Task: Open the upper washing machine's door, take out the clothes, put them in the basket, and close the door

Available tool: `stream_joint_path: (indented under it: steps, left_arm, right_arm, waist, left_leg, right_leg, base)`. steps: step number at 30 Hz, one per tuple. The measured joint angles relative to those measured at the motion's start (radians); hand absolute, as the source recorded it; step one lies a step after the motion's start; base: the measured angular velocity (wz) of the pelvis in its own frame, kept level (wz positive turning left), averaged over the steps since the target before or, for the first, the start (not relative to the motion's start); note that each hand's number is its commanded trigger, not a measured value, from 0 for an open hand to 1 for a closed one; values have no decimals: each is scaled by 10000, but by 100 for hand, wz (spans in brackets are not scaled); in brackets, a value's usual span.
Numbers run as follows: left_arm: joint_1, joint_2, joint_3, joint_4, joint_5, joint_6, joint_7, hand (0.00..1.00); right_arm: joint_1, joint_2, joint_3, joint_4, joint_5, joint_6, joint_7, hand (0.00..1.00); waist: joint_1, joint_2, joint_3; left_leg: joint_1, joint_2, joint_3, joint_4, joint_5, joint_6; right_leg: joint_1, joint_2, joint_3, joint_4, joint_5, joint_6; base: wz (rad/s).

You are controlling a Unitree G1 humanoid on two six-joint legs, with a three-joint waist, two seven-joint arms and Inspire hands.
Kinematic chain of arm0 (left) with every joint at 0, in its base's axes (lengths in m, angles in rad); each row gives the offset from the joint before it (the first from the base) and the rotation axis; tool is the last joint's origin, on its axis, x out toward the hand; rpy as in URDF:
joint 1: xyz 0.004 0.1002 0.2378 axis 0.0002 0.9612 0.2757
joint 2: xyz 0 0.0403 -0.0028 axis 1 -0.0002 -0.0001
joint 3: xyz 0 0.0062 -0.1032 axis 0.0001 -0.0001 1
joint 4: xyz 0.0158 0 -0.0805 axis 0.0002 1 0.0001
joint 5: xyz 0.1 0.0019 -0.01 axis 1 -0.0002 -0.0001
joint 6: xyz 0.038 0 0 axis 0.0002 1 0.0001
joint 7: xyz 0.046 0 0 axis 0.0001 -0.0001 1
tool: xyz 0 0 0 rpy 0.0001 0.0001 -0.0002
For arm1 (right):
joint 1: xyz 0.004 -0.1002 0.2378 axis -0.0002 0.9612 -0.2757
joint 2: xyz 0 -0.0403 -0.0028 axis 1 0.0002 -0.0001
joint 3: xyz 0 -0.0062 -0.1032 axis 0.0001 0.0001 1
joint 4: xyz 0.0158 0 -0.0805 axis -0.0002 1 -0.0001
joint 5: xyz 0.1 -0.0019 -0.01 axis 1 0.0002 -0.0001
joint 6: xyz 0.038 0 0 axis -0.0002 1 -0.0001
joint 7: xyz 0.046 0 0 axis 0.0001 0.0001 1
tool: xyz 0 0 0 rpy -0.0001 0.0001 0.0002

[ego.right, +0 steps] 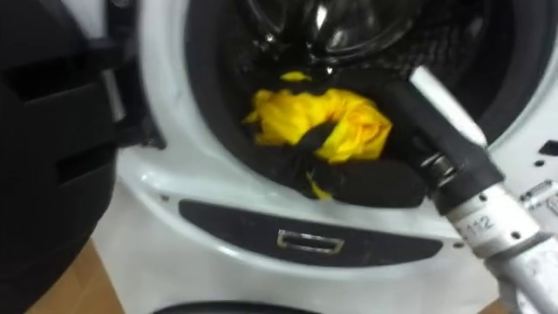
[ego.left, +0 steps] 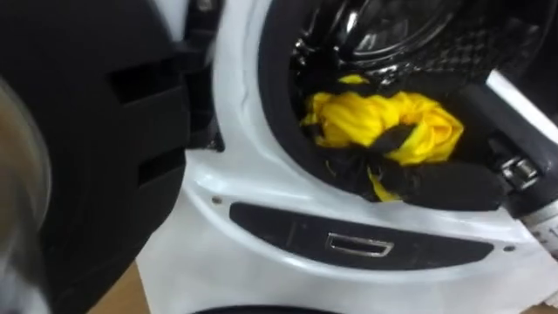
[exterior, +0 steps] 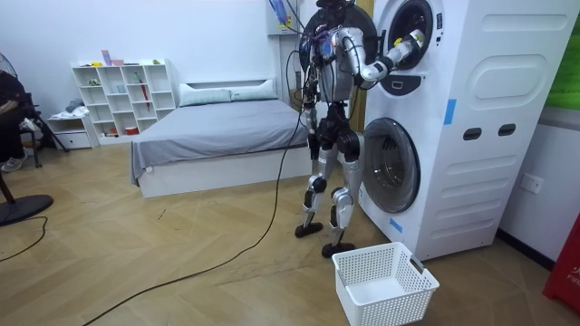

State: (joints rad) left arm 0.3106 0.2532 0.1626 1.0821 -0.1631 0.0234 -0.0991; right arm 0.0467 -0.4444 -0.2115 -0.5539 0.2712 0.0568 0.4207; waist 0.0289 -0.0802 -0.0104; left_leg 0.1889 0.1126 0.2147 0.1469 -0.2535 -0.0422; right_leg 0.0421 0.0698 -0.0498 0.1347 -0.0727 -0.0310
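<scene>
A bunched yellow cloth lies at the front of the upper machine's dark drum, just behind the door opening's rim. My right arm comes in from the right and reaches into the opening. My right hand is dark and rests low on the cloth, its fingers curled over and into the yellow folds. In the right eye view the same hand grips the cloth. The room view shows me standing upright at the stacked white machines, right arm raised to the upper drum.
The upper machine's dark door stands open at my left. A white laundry basket sits on the floor by my feet, before the lower machine's door. A bed and white shelf stand behind me.
</scene>
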Motion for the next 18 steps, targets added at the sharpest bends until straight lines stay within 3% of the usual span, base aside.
stream_joint_path:
  steps: [6,9,18]
  left_arm:
    - [41,10,0,35,58,6,-42,0]
    - [-67,8,27,33,75,6,-41,0]
    - [-27,-100,336,70,55,-88,-126,0]
  right_arm:
    - [372,163,-111,19,532,-13,787,100]
    - [445,183,-344,11,914,-23,1169,100]
    - [741,143,-1443,-52,2015,-24,1756,100]
  waist:
    - [-258,-37,25]
    - [-259,-47,55]
    - [-565,176,127]
  left_leg:
    - [-53,-37,19,70,-13,8]
    - [-185,-44,53,187,-286,70]
    - [-457,-19,346,515,-393,64]
  right_leg:
    - [55,-85,-102,51,-18,6]
    - [-118,-10,-74,197,-285,-69]
    - [-585,34,212,587,-351,-123]
  base:
    - [4]
    - [-8]
    - [-13]
